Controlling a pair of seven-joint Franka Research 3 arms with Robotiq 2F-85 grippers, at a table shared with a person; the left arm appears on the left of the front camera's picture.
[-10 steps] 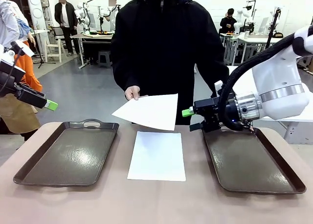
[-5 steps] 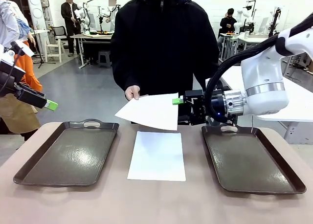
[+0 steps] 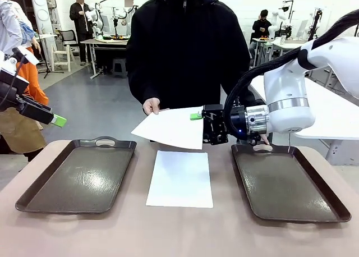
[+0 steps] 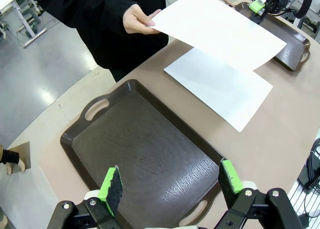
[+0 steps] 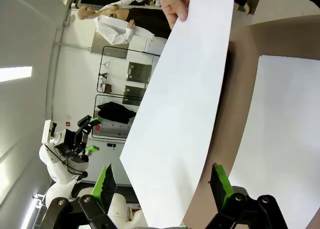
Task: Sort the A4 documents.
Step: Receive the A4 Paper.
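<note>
1. One A4 document [image 3: 171, 128] is held out in the air above the table's far edge, pinched at a corner by the person's hand [image 3: 151, 106]. A second sheet [image 3: 180, 178] lies flat between the left tray [image 3: 78, 175] and the right tray [image 3: 286, 184].
2. The held sheet is judged light, floppy and easily creased, and is best taken at its free edge, opposite the hand.
3. The right gripper [image 5: 162, 184] is spread wide, with that edge reaching between its jaws.
4. The left gripper [image 4: 170, 181] is likewise spread and empty, above the left tray.

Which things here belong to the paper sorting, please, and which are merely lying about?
Job: thin white paper sheet in the person's hand; matching white paper sheet flat on the table; two dark grey handled trays, probably destinations.
Lying about: small grey stool, far background.
</note>
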